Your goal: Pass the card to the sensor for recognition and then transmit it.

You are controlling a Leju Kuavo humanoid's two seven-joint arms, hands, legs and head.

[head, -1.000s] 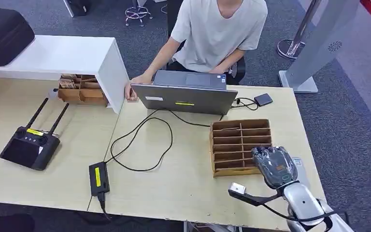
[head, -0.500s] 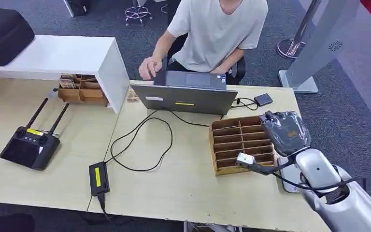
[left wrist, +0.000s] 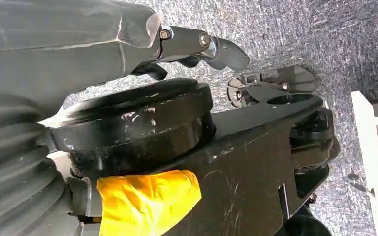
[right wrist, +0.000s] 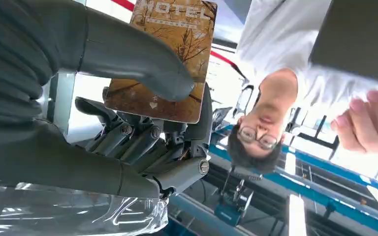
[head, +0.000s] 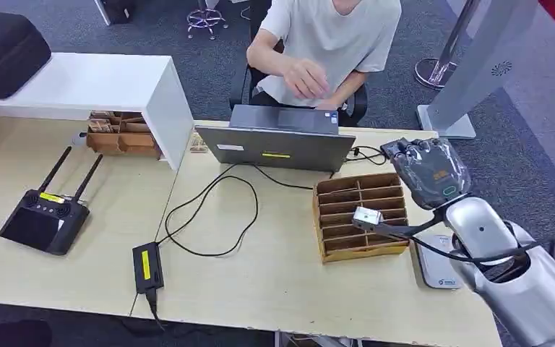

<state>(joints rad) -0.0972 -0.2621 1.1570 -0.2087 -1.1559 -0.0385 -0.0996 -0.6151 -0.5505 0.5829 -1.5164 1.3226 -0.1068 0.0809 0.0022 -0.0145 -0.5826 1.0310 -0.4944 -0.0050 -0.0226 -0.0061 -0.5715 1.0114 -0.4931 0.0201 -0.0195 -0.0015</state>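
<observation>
- The right hand is raised above the far right part of the counter, just beyond the wooden sorting box, with its silver arm coming up from the lower right of the head view.
- In the head view the back of the hand faces the camera and the fingers point away, toward the person seated behind the laptop.
- The right wrist view shows the thick grey thumb pressing the card against the darker fingers; the hand grips the card.
- The card is brown with bare trees and the word "HOTEL" printed at its free end; its long axis runs along the fingers, and the printed end sticks out past the thumb.
- The person's hand hangs in the air in front of the card.
- A flat white reader lies on the counter beside the box, under the right arm.
- The left hand hangs over grey carpet, fingers curled in, holding nothing.
</observation>
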